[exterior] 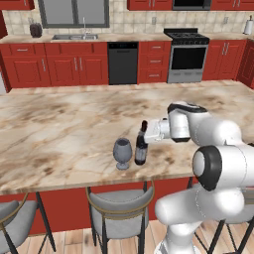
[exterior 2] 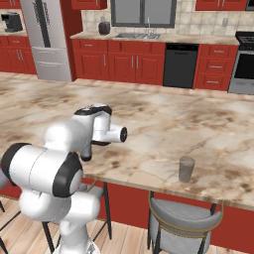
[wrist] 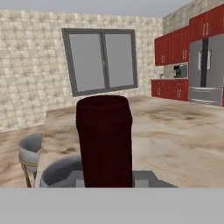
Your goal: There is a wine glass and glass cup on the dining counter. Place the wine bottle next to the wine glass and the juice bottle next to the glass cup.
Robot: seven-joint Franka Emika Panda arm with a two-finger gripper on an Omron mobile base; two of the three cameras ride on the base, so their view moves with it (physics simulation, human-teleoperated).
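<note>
near the dining counter's [exterior: 59, 134] front edge, gripper [exterior: 147, 133] pinches the wine bottle [exterior: 141, 149] neck, bottle standing just beside the wine glass [exterior: 122, 153]. next: let go, fetch juice bottle.

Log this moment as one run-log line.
gripper: shut on wine bottle neck | bottle: upright on dining counter, right of wine glass
</note>
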